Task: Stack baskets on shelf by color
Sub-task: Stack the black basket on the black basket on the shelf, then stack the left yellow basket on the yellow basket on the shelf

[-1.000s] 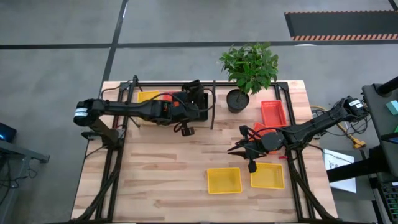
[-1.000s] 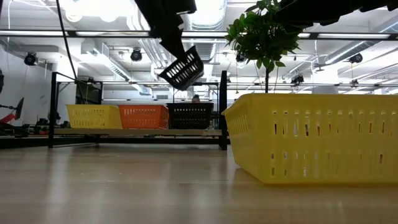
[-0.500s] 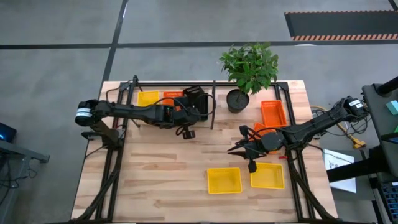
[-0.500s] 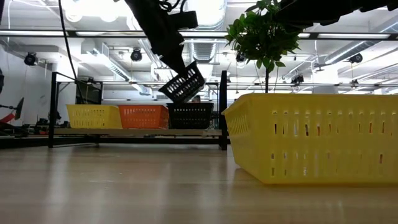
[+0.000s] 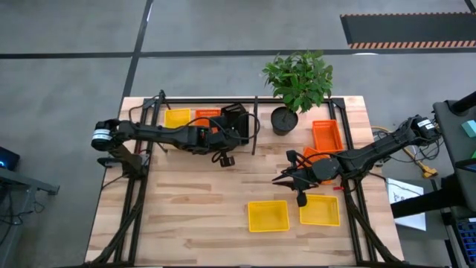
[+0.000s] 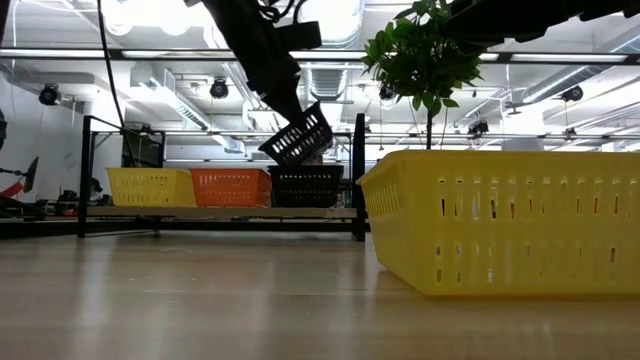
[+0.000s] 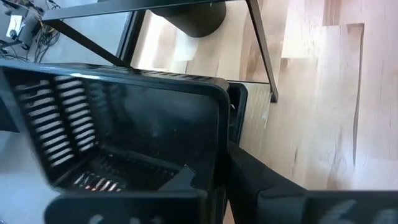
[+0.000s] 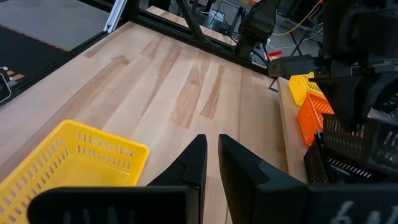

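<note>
Over shelf (image 6: 220, 212), left claw (image 6: 285, 105) w/ black basket (image 6: 297, 136) tilted.

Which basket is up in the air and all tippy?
The black plastic mesh basket in the left gripper. It hangs tilted above another black basket, which sits flat on the light-wood shelf like the others.

Slatted wooden table (image 5: 201, 208) carries shelf (image 6: 220, 212), plant pot (image 5: 283, 120), two yellow baskets (image 5: 268, 215).

We see an industrial lab hall: exposed ceiling ducts (image 6: 330, 75), strip lights (image 6: 150, 12), grey concrete floor (image 5: 223, 26) with hazard-striped matting (image 5: 405, 30).
</note>
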